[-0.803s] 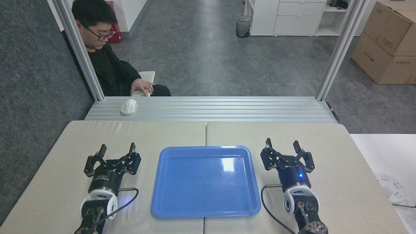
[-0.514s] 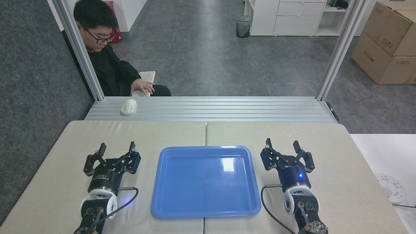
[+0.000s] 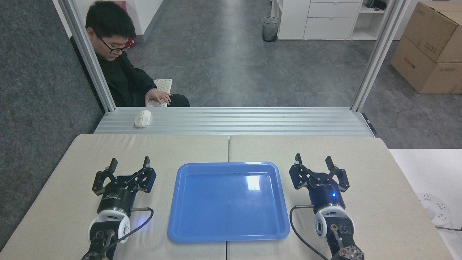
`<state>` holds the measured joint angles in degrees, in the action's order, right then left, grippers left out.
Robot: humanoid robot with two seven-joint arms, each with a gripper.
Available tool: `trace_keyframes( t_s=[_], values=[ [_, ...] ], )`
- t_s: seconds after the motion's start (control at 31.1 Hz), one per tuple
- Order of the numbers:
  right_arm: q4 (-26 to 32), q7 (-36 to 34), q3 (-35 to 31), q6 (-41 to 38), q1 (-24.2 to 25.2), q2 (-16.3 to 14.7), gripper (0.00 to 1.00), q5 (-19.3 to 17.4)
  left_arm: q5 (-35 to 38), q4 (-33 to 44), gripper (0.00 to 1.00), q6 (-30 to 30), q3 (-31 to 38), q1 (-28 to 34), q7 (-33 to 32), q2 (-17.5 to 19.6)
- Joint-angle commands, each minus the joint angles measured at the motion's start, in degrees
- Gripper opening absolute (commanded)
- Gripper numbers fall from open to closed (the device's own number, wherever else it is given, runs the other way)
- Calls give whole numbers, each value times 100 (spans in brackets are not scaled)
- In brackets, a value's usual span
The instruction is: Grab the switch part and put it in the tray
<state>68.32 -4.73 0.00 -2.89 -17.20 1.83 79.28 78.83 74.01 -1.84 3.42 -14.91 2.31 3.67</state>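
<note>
The glossy blue tray (image 3: 187, 231) lies flat in the middle of the beige table, with nothing in it. My left gripper (image 3: 130, 163) rests to the left of the tray, open, its two fingers spread and nothing between them. To the tray's right my right gripper (image 3: 313, 159) is likewise open and holds nothing. The switch part is out of view; I see it nowhere on the table or in the tray.
A white computer mouse (image 3: 142, 118) sits on the ribbed metal ledge (image 3: 252, 121) behind the table. A person in black (image 3: 122, 77) sits beyond it at the left, one hand on a keyboard (image 3: 162, 86). A white round object (image 3: 435, 208) lies off the table's right side.
My left gripper has shifted very slightly up. The person's head has moved a little to the right. The right arm and the tray are unchanged.
</note>
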Motion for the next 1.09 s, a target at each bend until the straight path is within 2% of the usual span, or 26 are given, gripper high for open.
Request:
trace_keyframes(
  t_s=[0.0,1.06],
  values=[
    [-3,-1,-141,-1,6,2,100,0,1,26,100,-10,1,5,-3,10],
    [6,-1,-149,-1,-3,2,100,0,1,-106,100,-10,1,-3,15,37]
  ],
)
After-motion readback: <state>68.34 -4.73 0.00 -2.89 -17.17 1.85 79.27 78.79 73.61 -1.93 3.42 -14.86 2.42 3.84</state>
